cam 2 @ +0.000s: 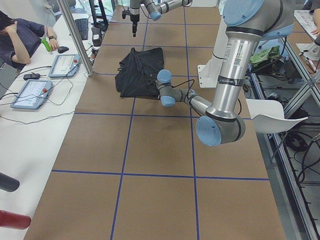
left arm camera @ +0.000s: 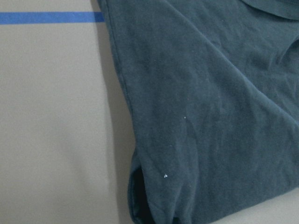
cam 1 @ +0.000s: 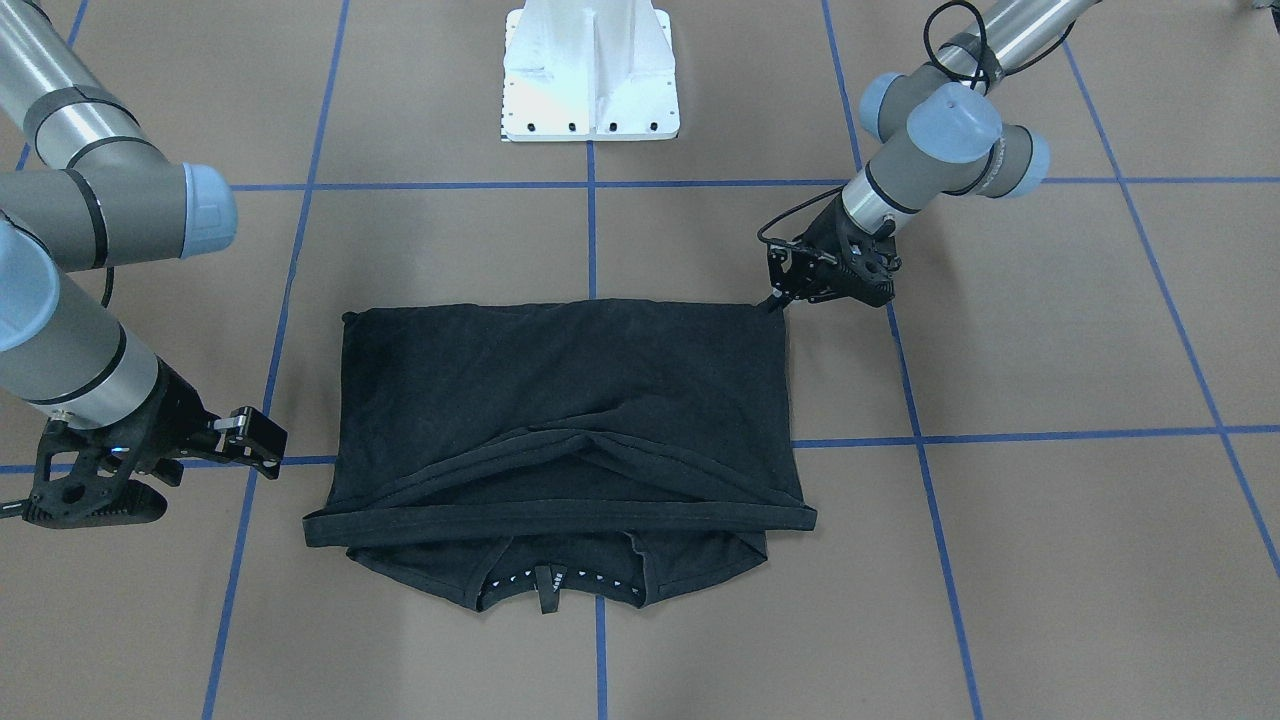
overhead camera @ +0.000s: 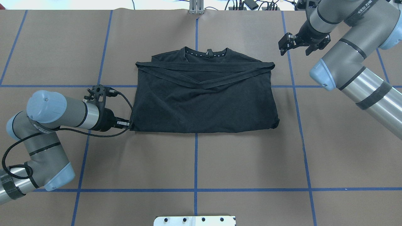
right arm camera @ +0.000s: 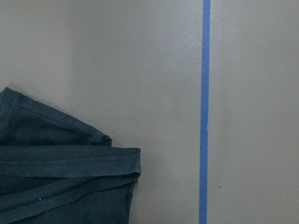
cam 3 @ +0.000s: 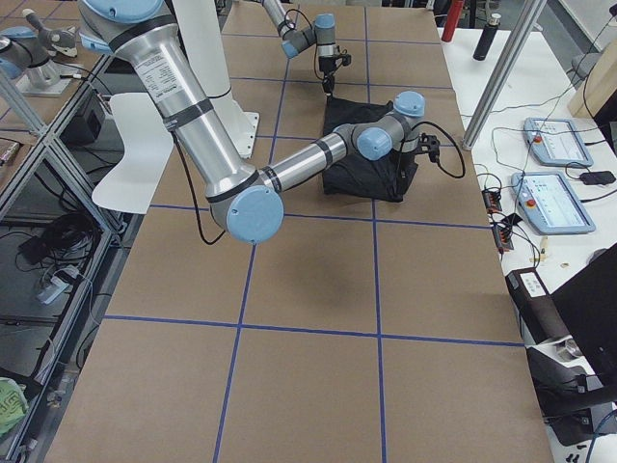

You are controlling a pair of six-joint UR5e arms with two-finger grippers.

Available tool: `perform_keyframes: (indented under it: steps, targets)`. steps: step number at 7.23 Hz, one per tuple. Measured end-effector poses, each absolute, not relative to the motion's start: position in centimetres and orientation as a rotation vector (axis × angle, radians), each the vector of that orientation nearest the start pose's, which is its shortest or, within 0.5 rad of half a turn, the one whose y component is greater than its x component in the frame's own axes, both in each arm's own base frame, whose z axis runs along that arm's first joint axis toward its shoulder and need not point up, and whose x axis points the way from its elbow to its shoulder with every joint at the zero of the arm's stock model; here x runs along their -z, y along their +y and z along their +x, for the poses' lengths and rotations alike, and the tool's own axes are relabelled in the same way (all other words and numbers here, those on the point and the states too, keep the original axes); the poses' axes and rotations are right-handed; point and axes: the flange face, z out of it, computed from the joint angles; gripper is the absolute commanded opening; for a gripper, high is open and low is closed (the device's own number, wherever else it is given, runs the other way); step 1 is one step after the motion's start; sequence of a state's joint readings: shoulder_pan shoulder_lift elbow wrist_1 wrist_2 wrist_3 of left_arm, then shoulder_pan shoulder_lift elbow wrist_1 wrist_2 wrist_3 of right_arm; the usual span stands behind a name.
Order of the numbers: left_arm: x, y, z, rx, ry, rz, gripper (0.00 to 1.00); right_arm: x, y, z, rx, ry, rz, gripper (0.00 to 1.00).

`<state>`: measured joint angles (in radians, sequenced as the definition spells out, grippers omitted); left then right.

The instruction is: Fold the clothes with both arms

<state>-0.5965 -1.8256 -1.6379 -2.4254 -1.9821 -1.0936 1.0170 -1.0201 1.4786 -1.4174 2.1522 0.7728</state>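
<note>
Contact is showing on the left, where the black two-finger left gripper (overhead camera: 128,124) is resting against the near corner of the black short-sleeved T-shirt (overhead camera: 204,103), probably lining up to lift that folded edge; whether it is pinching cloth I cannot tell. The shirt is lying in the middle of the brown paper-covered table (overhead camera: 251,163), doubled over, hem reaching near the collar. Farther right, the black right gripper (overhead camera: 294,50) is hovering spread and empty near the collar-end corner, seemingly waiting to take it. Counting gives one shirt and two grippers.
</note>
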Motion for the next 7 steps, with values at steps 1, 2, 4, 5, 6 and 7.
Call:
perform_keyframes:
  steps: [1,2,4,5,6,7]
  targets:
    - [-39.4,-42.3,43.8,-0.138,1.167,0.297,0.00,-36.2,-64.0,-30.4,-0.029,-0.808,0.121,0.99]
    - [-39.9,-44.1,42.3,-0.149,1.134,0.337,0.00,-36.1,-64.0,-30.4,-0.029,-0.808,0.122,0.99]
    - [-42.2,-50.3,37.8,-0.190,1.002,0.443,0.00,-36.0,-64.0,-30.4,-0.029,-0.809,0.123,0.99]
    - [-43.6,-54.4,35.9,-0.205,0.935,0.485,0.00,-36.0,-64.0,-30.5,-0.029,-0.809,0.124,0.99]
    - [-45.0,-59.0,34.9,-0.217,0.871,0.510,0.00,-35.9,-64.1,-30.5,-0.028,-0.810,0.124,0.99]
    - [-45.7,-63.9,34.9,-0.225,0.820,0.523,0.00,-35.8,-64.1,-30.6,-0.027,-0.810,0.125,0.99]
